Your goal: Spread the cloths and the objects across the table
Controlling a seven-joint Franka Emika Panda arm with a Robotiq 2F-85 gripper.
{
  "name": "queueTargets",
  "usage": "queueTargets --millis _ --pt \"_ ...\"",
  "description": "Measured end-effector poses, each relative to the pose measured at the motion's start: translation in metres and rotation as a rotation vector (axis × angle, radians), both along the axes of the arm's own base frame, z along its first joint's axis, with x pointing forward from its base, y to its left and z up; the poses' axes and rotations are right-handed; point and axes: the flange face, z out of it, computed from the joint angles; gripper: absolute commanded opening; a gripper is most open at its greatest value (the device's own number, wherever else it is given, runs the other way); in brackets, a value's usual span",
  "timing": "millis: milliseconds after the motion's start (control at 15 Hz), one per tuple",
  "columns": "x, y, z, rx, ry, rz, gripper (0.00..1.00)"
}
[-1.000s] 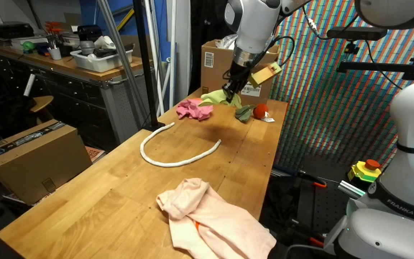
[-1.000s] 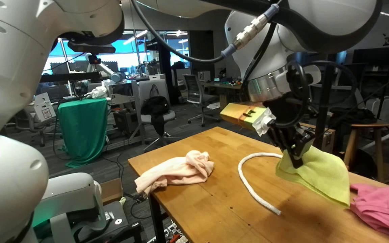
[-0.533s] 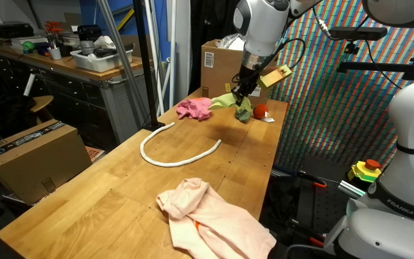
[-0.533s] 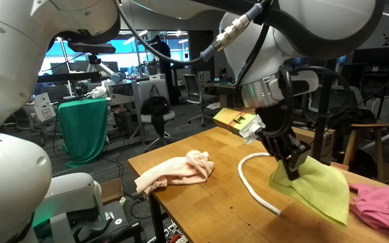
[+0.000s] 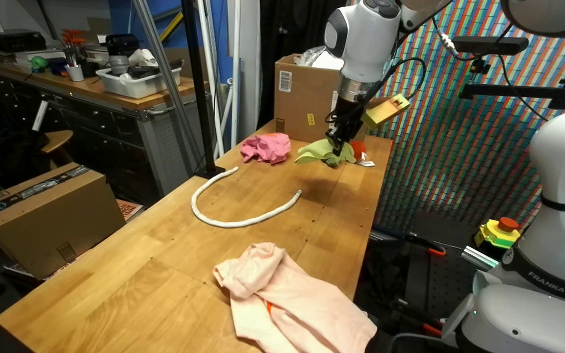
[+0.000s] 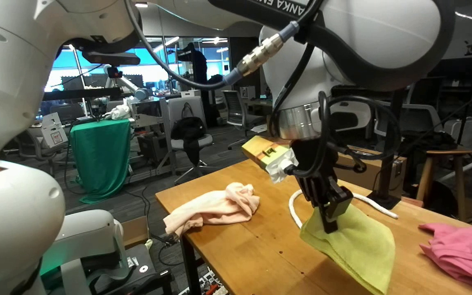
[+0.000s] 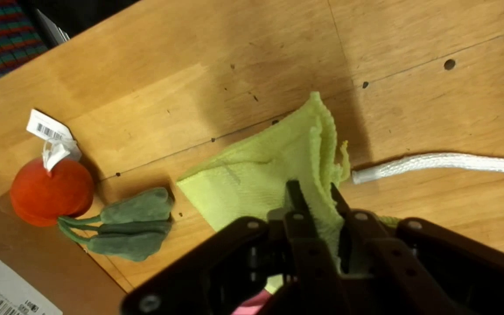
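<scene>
Gripper (image 7: 313, 187) pinching yellow cloth (image 6: 357, 246), jaws on a fold so it hangs above table (image 5: 115, 284); likely meant for own spot, apart from cord (image 5: 228, 224) and toy (image 7: 61, 194)

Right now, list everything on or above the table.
Cardboard box: one, brown, far end of table
Pink cloth: one, pink, near the box
Lime cloth: one, yellow-green, above the table
Tagged item: one, red and green, beside the box
Cord: one, white, mid-table
Peach cloth: one, peach, partly over table's edge
Post: one, black, table's edge
Arm: one, mostly white, overhead
Block: one, yellow, on the arm
Gripper: one, black, closed on the lime cloth
</scene>
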Motion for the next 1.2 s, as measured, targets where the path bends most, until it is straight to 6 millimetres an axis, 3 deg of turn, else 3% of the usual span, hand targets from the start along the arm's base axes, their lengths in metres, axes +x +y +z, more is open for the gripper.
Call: queueTargets --millis 667,1200 --pt "-0.038 -0.005 -0.005 0.067 0.119 0.009 0.08" --pt "-0.056 -0.004 -0.011 0.119 0.193 0.047 0.08"
